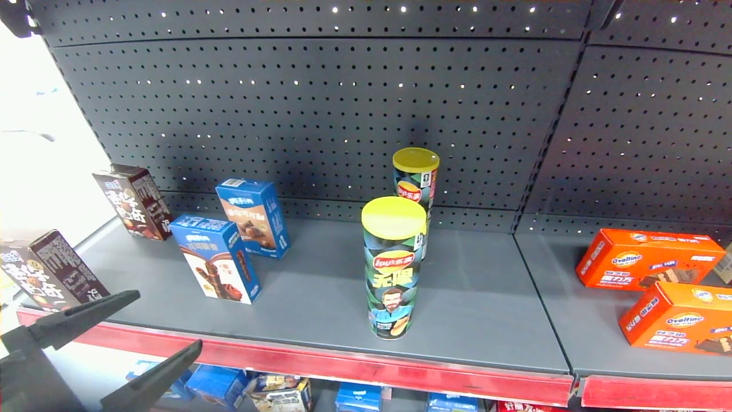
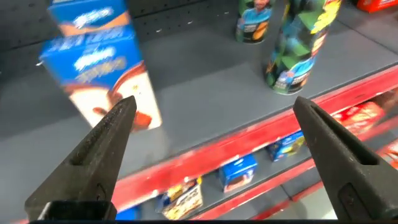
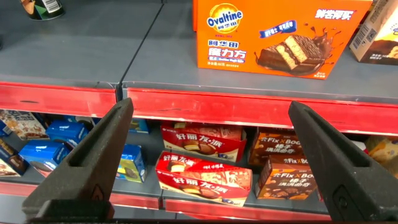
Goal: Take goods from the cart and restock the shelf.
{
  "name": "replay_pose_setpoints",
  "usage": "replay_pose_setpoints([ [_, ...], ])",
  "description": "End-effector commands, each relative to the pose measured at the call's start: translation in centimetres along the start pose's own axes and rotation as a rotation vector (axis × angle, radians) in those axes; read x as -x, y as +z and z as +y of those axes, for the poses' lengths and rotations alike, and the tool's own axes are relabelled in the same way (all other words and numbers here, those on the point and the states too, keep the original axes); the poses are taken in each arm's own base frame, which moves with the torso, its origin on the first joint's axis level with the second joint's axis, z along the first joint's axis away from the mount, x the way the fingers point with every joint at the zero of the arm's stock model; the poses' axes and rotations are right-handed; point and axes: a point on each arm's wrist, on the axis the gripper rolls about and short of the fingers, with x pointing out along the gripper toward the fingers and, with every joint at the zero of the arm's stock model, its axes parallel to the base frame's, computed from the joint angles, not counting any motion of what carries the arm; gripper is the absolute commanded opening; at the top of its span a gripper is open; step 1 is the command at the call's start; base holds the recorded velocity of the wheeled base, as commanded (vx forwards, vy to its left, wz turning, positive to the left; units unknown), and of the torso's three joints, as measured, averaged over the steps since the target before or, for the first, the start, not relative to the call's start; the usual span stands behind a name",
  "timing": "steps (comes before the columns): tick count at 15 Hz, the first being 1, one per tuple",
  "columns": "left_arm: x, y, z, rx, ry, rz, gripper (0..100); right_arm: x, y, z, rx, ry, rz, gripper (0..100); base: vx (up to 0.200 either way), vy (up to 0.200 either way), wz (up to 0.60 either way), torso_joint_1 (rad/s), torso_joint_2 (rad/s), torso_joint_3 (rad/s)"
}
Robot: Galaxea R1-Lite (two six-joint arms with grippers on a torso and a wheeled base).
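Note:
On the grey shelf (image 1: 480, 309) stand two chip cans with yellow lids, the front can (image 1: 393, 269) near the edge and the rear can (image 1: 415, 186) by the back wall. Left of them stand two blue boxes (image 1: 220, 257) and two dark brown boxes (image 1: 134, 200). My left gripper (image 1: 168, 319) hangs open and empty just outside the shelf's front edge, below the nearer blue box (image 2: 99, 68). The front can (image 2: 298, 43) is off to its side. My right gripper (image 3: 210, 106) is open and empty, facing the red shelf edge (image 3: 249, 102) below an orange box (image 3: 273, 34).
Two orange boxes (image 1: 649, 266) lie on the right shelf section. A perforated back panel (image 1: 343, 114) closes the shelf behind. The lower shelf holds red boxes (image 3: 202, 177), blue boxes (image 3: 50, 149) and brown boxes (image 3: 286, 174). Bare shelf floor lies between the cans and the orange boxes.

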Motion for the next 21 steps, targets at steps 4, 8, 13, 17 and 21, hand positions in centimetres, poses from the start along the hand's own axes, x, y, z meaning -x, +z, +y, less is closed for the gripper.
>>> replay_pose_setpoints([
  [4, 5.8, -5.5, -1.3, 0.004, 0.267, 0.0, 100, 0.0, 0.0, 0.0, 0.0, 0.0, 0.002, 100, 0.0, 0.0, 0.0, 0.0, 0.0, 0.0],
  [8, 10.7, -9.9, -2.6, -0.001, 0.407, -0.003, 100, 0.0, 0.0, 0.0, 0.0, 0.0, 0.002, 100, 0.0, 0.0, 0.0, 0.0, 0.0, 0.0],
  [13, 10.4, -10.3, -2.9, 0.028, 0.243, 0.039, 100, 0.0, 0.0, 0.0, 0.0, 0.0, 0.002, 100, 0.0, 0.0, 0.0, 0.0, 0.0, 0.0],
  [17, 10.3, -10.3, -2.9, 0.029, 0.202, 0.01, 100, 0.0, 0.0, 0.0, -0.001, 0.0, 0.002, 100, 0.0, 0.0, 0.0, 0.0, 0.0, 0.0],
  [21, 10.3, -10.3, -2.9, 0.029, 0.202, 0.01, 100, 0.0, 0.0, 0.0, 0.0, 0.0, 0.002, 100, 0.0, 0.0, 0.0, 0.0, 0.0, 0.0],
])
